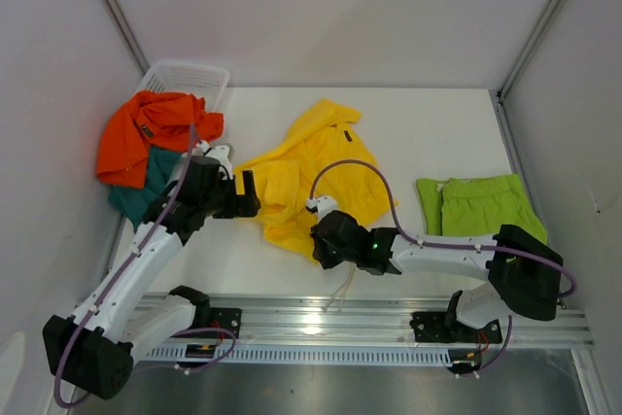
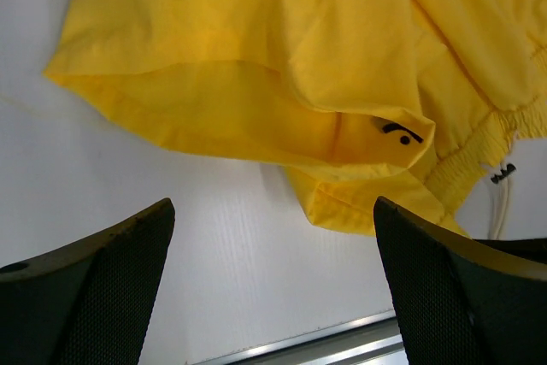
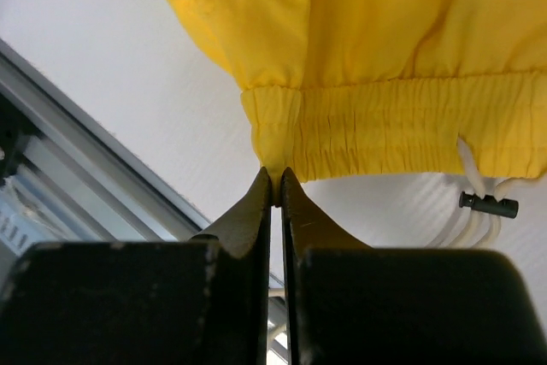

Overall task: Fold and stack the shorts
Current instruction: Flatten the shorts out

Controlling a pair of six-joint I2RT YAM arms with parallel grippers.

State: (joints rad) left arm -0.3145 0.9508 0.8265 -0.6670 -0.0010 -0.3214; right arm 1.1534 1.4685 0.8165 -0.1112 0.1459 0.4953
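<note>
Mostly hidden under the orange shorts [image 1: 146,128] at far left lie the teal shorts [image 1: 126,199]; the right tool [image 3: 275,184] grasps the crumpled yellow shorts [image 1: 311,177] by their elastic waistband [image 3: 385,126], while the left tool [image 2: 273,211] gapes released.

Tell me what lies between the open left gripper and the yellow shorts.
Only bare white table. In the left wrist view, nothing sits between the left gripper and the hem of the yellow shorts.

Left hand [image 2: 273,207] wide open; right hand [image 3: 275,175] pinched shut.
</note>
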